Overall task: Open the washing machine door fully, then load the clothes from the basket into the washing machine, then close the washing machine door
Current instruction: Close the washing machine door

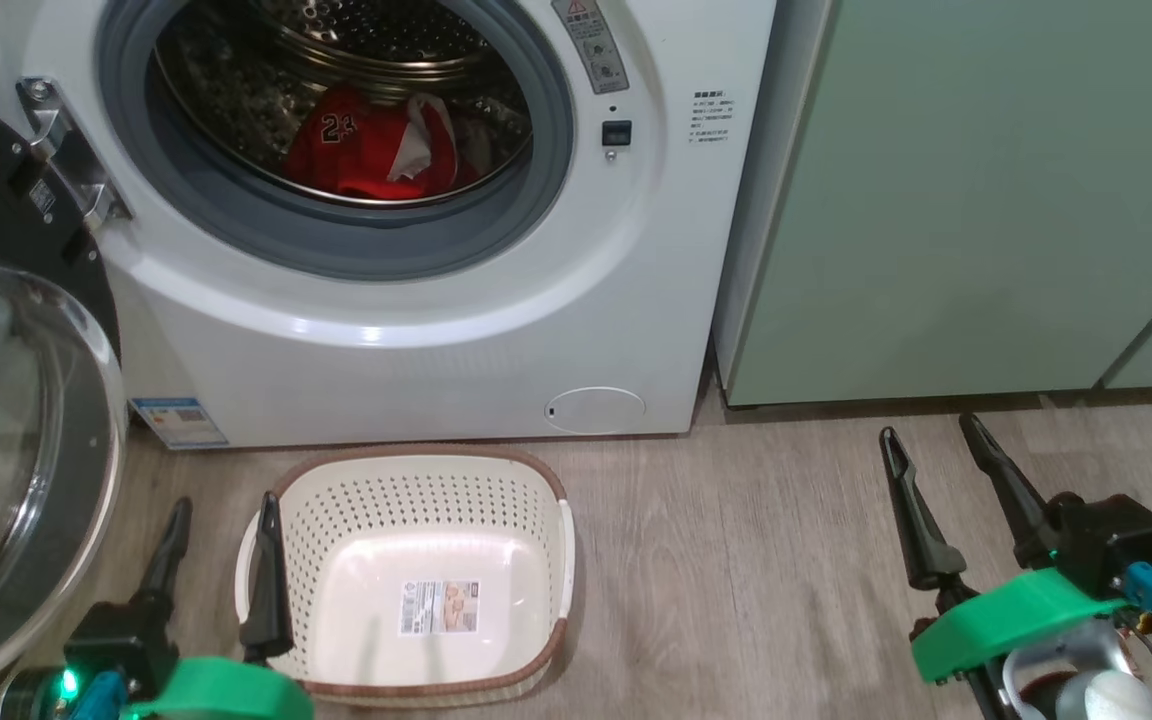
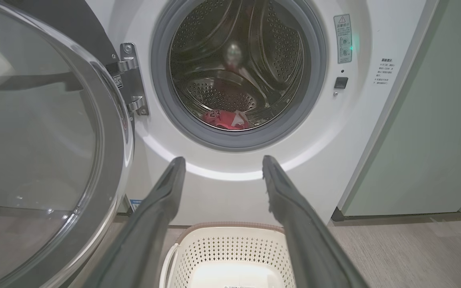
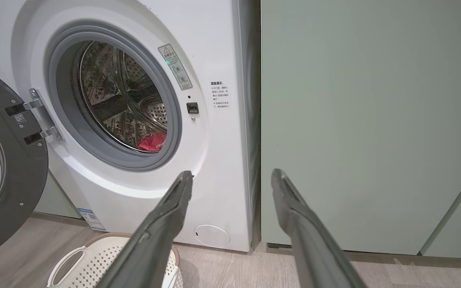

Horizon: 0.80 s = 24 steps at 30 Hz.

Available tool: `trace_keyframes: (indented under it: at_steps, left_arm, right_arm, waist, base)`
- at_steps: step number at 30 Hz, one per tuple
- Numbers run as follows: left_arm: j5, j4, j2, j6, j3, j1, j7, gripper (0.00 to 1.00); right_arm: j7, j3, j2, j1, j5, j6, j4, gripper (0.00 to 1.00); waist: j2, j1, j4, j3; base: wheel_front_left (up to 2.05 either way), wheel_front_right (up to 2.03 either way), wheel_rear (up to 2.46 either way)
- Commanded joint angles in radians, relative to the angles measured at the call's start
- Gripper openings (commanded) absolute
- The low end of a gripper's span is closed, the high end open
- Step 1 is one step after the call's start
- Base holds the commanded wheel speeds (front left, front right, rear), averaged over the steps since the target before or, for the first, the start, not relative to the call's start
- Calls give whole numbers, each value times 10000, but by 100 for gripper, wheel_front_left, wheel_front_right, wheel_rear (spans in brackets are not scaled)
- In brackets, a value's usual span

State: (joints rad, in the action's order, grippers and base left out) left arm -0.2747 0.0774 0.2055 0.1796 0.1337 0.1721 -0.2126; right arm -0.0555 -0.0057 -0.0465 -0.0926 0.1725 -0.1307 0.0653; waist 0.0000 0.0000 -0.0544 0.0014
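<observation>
Clothes [image 1: 376,150] lie inside the washing machine [image 1: 436,330]; washing machine door [image 1: 16,400] stands swung open at left. Cream basket [image 1: 416,490] sits on floor [image 1: 736,560] before it. Both left gripper [image 1: 225,502] and right gripper [image 1: 928,426] spread, grasping nothing.

23 on red clothes [image 1: 356,150], warning triangle on sticker [image 2: 343,39], small print illegible

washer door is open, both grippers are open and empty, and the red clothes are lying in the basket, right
Not in the basket: the red clothes lie inside the steel drum of the washing machine, and the basket holds just its paper label, as the head view shows. The washing machine door is open, and the left gripper and right gripper are open and empty.
</observation>
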Motion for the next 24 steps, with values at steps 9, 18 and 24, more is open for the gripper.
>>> trace_keyframes:
  at_steps: [9,18,24]
  left_arm:
    - [-118,297,186,78,-270,-385,-54,100]
    - [-186,319,230,76,-259,-405,-114,100]
    - [-223,291,242,143,-262,-424,-113,100]
  right_arm:
    - [-9,238,-37,314,-80,0,389,100]
    - [23,228,-37,316,-59,0,372,100]
    - [4,225,-37,286,-45,0,378,100]
  waist:
    - [0,0,49,-32]
    - [0,0,66,-32]
    - [0,0,92,-14]
  base:
    - [-169,169,0]
    - [-161,161,0]
    - [-36,36,0]
